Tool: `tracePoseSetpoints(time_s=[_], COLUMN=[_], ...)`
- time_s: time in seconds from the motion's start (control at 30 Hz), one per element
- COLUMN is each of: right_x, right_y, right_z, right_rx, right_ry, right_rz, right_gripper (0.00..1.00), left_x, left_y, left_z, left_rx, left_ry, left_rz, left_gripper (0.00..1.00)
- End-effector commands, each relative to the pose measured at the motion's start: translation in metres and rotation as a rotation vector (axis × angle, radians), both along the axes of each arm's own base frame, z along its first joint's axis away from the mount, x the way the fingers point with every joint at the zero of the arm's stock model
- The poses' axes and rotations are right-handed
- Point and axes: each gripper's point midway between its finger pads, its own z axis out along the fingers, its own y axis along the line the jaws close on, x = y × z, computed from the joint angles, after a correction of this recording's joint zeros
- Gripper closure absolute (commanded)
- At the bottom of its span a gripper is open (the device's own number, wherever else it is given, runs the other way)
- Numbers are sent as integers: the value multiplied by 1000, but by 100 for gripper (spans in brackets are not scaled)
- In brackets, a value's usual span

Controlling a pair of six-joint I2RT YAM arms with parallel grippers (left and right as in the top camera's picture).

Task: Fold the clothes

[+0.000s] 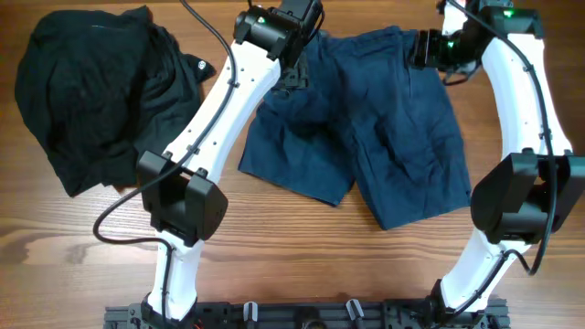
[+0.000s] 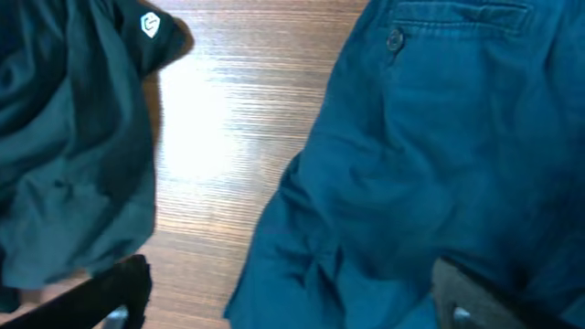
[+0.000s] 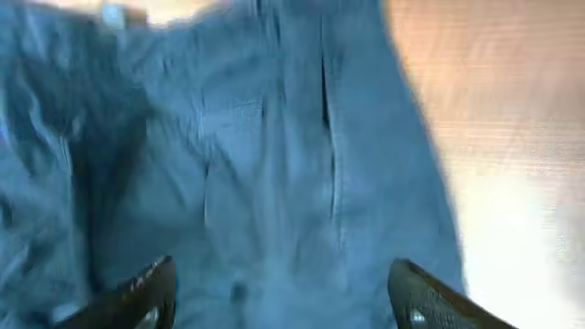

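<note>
We find the navy shorts (image 1: 384, 128) lying opened out and wrinkled at upper centre-right of the overhead frame (metal button (image 2: 394, 39) showing in the left wrist view). The left gripper (image 2: 288, 306) and right gripper (image 3: 285, 302) hang over the upper corners, jaws spread, pinching nothing. A black garment heap (image 1: 101, 91) occupies the upper left of the wooden table (image 1: 302, 265).

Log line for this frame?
navy-blue woven shorts: wrinkled, unfolded | left gripper: open, empty, over shorts' edge | right gripper: open, empty, over shorts | black garment heap: apart
</note>
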Motion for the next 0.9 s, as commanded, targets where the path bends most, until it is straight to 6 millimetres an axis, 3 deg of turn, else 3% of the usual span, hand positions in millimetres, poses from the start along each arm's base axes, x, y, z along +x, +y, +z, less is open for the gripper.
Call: tracePoseSetpoints(time_s=[0.0,0.27,0.6,0.73,0.87], right_x=[22,62,78,83,86], right_y=[-1,8,44,55,42], right_z=[-5,-72,-135,-146,-147], right_rx=[-71,-35,55,66,42], right_ry=[-72,-90,-70,-76,-69], right_rz=[41,95,153,138,54], right_gripper=[27,36,46,65,90], left_x=[-1,4,3,3,2], left_y=[0,-2,-2,-2,-1], left_z=[12,13,13,13,12], left_rx=[-39,-48,-48,-47,-44], left_ry=[-27,-46,-45,-43,-38], left_rz=[20,20,20,20,20], left_gripper=[0,0,1,2,3])
